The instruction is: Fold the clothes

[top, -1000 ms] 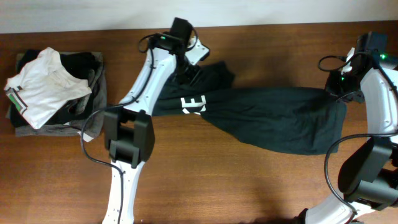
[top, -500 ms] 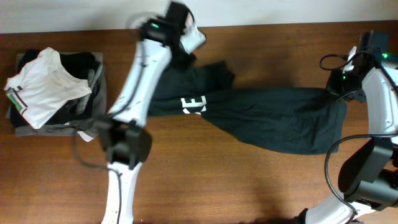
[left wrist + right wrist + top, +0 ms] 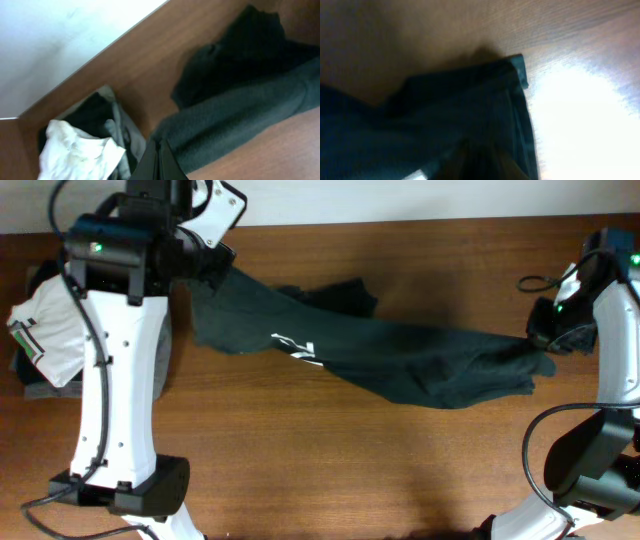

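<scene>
Fingers of the left gripper [image 3: 159, 161], close under its wrist camera, are pinched together on an edge of the dark shirt [image 3: 235, 120], whose cloth runs away from them in a thick band across the brown table [image 3: 280, 150]. At the shirt's right end the right gripper [image 3: 476, 159] is blurred and dim in its own view, yet the cloth bunches straight into it and it looks clamped on the hem. From overhead the shirt stretches in a long slanting strip, held up at its upper left corner and drawn out to the right, with white lettering [image 3: 300, 348] left of its middle and a loose fold humped along its far edge. Beyond the shirt's left end lies a pile of clothes [image 3: 28, 385], a white garment [image 3: 40, 330] on top, partly hidden by the left arm [image 3: 115, 380]. Farther than the shirt, a pale wall [image 3: 60, 45] borders the table.
</scene>
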{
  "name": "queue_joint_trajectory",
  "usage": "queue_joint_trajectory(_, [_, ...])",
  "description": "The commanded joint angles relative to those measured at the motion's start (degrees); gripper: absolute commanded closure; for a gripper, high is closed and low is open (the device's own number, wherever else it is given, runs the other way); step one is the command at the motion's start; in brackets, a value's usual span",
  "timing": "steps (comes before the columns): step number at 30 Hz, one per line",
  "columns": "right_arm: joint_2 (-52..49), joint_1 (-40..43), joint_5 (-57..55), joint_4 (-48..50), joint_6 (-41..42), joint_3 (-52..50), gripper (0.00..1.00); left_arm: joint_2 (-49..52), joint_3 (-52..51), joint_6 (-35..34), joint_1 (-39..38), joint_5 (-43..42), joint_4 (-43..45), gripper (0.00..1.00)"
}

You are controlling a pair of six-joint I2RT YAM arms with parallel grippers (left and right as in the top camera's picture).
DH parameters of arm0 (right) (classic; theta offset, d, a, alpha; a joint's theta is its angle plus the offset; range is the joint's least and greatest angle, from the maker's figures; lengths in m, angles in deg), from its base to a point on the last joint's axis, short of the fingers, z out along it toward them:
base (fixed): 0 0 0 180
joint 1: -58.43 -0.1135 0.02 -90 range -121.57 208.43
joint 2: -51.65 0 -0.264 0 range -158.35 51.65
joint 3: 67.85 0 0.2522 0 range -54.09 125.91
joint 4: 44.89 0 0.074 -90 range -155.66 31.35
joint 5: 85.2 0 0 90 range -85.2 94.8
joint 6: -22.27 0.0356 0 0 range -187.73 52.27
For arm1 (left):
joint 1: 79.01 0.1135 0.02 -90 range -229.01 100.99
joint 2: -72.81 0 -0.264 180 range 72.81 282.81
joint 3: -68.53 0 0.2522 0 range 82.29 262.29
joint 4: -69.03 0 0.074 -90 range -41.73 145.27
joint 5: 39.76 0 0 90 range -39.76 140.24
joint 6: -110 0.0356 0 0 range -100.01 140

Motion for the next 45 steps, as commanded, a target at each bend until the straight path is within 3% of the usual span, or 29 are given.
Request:
queue_joint_trajectory(1, [0.6, 0.5, -1.1, 2.8, 0.3, -6.1, 0.48, -0.3, -12.3, -0.7, 0.5, -1.6, 0.9, 1.0])
queue_joint_trajectory(3, [0.6, 0.5, -1.0, 8.5, 0.3, -9.8, 0.4, -0.3, -18.3, -0.7, 0.6, -0.6, 2.2, 1.0])
queue_joint_trajectory(7, [0.0, 0.1, 12.8, 27.3, -2.9, -19.5, 0.4, -0.3, -20.2, -0.8, 2.4, 1.5, 3.7, 1.0])
queue_joint_trajectory(10, [-3.1, -2.6, 11.1, 35.8, -2.9, -26.5, 0.4, -0.3, -20.2, -1.6, 3.2, 1.5, 3.9, 1.0])
queue_joint_trajectory(11, [-4.5, -3.2, 11.1, 35.6, -2.9, -27.1, 0.53, -0.3, -20.2, -1.6, 3.3, 1.5, 3.9, 1.0])
queue_joint_trajectory(12, [-4.8, -3.4, 11.1, 34.1, -2.8, -27.1, 0.9, -0.3, -20.2, -1.6, 3.3, 1.9, 4.1, 1.0])
queue_joint_trajectory(13, [-4.1, -3.3, 10.9, 31.4, -2.7, -26.2, 0.96, -0.4, -20.2, -2.7, 3.3, 4.8, 4.1, 1.0])
queue_joint_trajectory(14, [-2.7, -3.3, 10.7, 29.1, -2.7, -24.3, 0.96, -0.5, -20.2, -5.6, 3.6, 8.9, 4.9, 1.0])
queue_joint_trajectory(20, [9.0, -3.4, 15.6, 28.5, -2.7, -11.2, 0.96, -1.8, -20.1, -7.9, 4.6, 8.3, 8.9, 1.0])
queue_joint_trajectory(23, [5.1, -6.0, 15.3, 26.7, -2.7, -18.6, 0.88, -1.8, -20.1, -7.9, 4.6, 4.0, 9.4, 1.0])
queue_joint_trajectory(24, [2.0, -8.0, 15.3, 27.2, -2.5, -23.4, 0.95, -1.8, -20.1, -7.9, 4.6, 4.0, 9.4, 1.0])
queue_joint_trajectory(27, [-0.6, -11.7, 15.2, 26.2, 4.1, -32.5, 0.96, -1.8, -20.1, -7.9, 4.6, 4.0, 9.3, 1.0])
queue_joint_trajectory(30, [-0.1, -11.4, 15.2, 21.7, 2.2, -33.4, 0.96, -1.8, -20.1, -7.8, 4.6, 4.1, 9.4, 1.0])
queue_joint_trajectory(32, [2.5, -8.5, 15.4, 21.2, -0.2, -27.5, 0.93, -1.8, -20.1, -7.8, 4.7, 4.0, 9.4, 1.0])
queue_joint_trajectory(33, [3.3, -7.7, 15.3, 21.4, -1.9, -24.9, 0.87, -1.8, -20.1, -7.8, 4.7, 4.0, 9.4, 1.0])
queue_joint_trajectory(34, [3.5, -7.4, 15.2, 21.7, -2.9, -22.9, 0.74, -1.8, -20.1, -7.8, 4.7, 4.0, 9.5, 1.0])
queue_joint_trajectory(39, [-0.3, -16.2, 18.6, 24.9, -9.1, -25.6, 0.45, -1.8, -20.1, -7.8, 4.7, 4.0, 10.3, 0.99])
queue_joint_trajectory(41, [-1.9, -20.0, 18.3, 26.9, -9.1, -28.4, 0.45, -1.8, -20.1, -7.8, 4.7, 4.0, 10.3, 0.99])
queue_joint_trajectory(42, [-2.2, -21.0, 17.0, 26.5, -9.1, -28.4, 0.48, -1.8, -20.1, -7.8, 4.7, 4.0, 10.3, 0.99])
queue_joint_trajectory(43, [-2.2, -20.9, 17.0, 26.3, -9.1, -28.4, 0.68, -1.8, -20.1, -7.8, 4.7, 4.0, 10.3, 0.99])
queue_joint_trajectory(44, [-1.8, -20.5, 17.0, 24.9, -9.1, -27.6, 0.96, -1.8, -20.1, -7.4, 4.7, 4.0, 10.3, 0.98])
queue_joint_trajectory(45, [-0.3, -19.5, 16.6, 23.2, -9.1, -25.8, 0.96, -1.8, -20.1, -6.9, 4.7, 4.1, 10.4, 0.99])
